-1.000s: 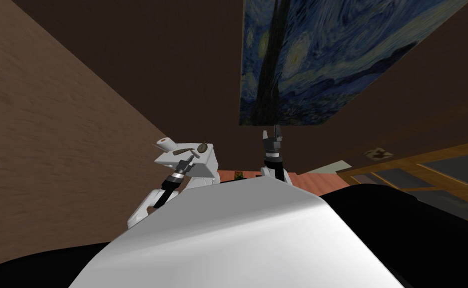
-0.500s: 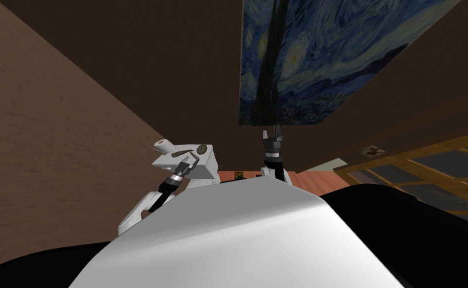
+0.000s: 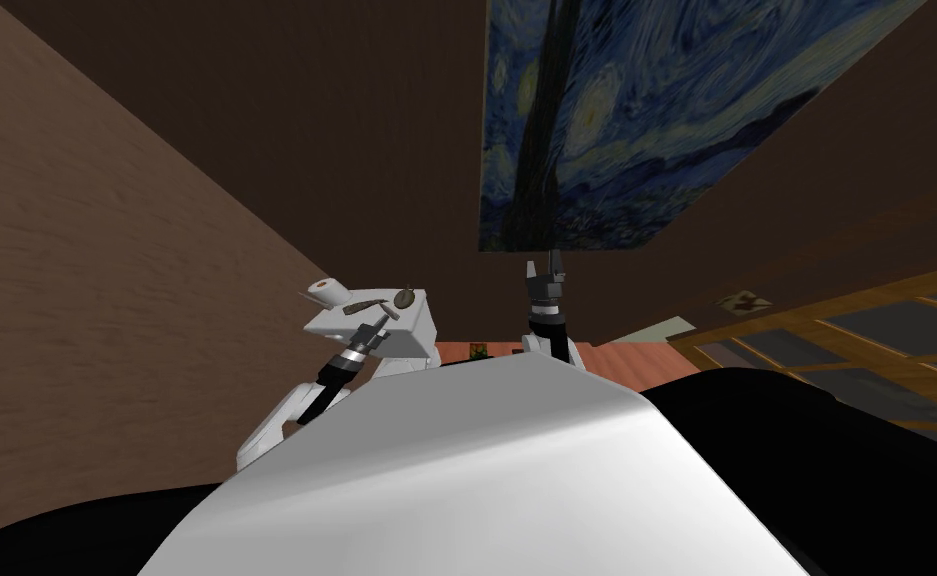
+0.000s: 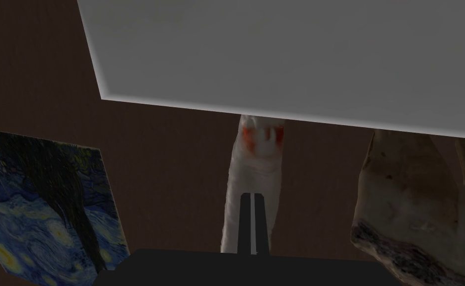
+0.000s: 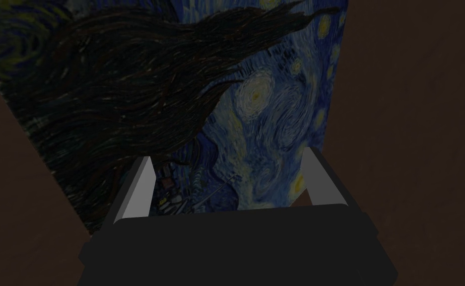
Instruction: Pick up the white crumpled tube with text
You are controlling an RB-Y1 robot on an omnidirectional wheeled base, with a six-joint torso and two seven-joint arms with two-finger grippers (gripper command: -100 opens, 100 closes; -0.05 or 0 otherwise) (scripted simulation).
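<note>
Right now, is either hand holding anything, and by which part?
The left gripper, fingers together, is shut on nothing, with the white tube behind its fingers, not between them. The right gripper is open, empty.

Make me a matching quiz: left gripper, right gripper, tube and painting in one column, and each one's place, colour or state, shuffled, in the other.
1 left gripper
2 right gripper
3 tube
4 painting

A hangs on the brown wall
B jaws open, raised before the painting
C white with red marks
D jaws closed, empty, in front of the tube

Pairs: 1-D, 2-B, 3-C, 4-A
</note>
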